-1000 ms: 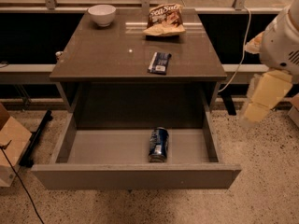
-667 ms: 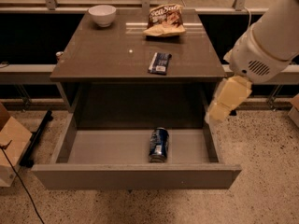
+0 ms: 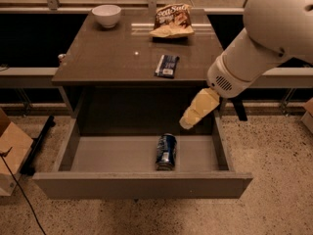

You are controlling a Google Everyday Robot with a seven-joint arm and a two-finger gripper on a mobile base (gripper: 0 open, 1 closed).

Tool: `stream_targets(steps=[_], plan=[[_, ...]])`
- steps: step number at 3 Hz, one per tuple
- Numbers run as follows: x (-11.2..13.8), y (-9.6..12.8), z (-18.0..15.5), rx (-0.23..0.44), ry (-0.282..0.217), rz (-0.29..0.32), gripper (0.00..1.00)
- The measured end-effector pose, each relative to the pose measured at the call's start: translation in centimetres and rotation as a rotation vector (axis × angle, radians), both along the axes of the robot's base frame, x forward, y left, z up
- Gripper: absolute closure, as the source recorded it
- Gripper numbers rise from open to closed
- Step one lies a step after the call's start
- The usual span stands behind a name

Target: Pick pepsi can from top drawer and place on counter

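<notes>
The pepsi can (image 3: 166, 152), dark blue with light markings, lies on its side in the middle of the open top drawer (image 3: 142, 185), near the front panel. The drawer is pulled out under the counter (image 3: 117, 58). My gripper (image 3: 188, 122) is cream-coloured and hangs from the large white arm that reaches in from the upper right. It is above the drawer's back right part, up and to the right of the can, and apart from it.
On the counter lie a flat dark blue packet (image 3: 167, 65), a white bowl (image 3: 106, 15) at the back left and a chip bag (image 3: 172, 21) at the back. A cardboard box (image 3: 12, 151) and a cable are on the floor at the left.
My arm has swung in from the right and the gripper has moved left and down, from beside the table to over the drawer's right side. The can has not moved.
</notes>
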State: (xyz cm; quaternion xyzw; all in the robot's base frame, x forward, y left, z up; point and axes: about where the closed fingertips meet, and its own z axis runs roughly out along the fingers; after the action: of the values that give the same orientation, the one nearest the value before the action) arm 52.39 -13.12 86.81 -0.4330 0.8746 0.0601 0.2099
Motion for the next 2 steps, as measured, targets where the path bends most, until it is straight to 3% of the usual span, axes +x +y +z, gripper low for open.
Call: stream_targets(steps=[1,2], plan=[[0.12,0.15,-0.18,0.022,0.021,-0.072,0.00],[0.12,0.16,-0.19,0.022,0.021,-0.073,0.00]])
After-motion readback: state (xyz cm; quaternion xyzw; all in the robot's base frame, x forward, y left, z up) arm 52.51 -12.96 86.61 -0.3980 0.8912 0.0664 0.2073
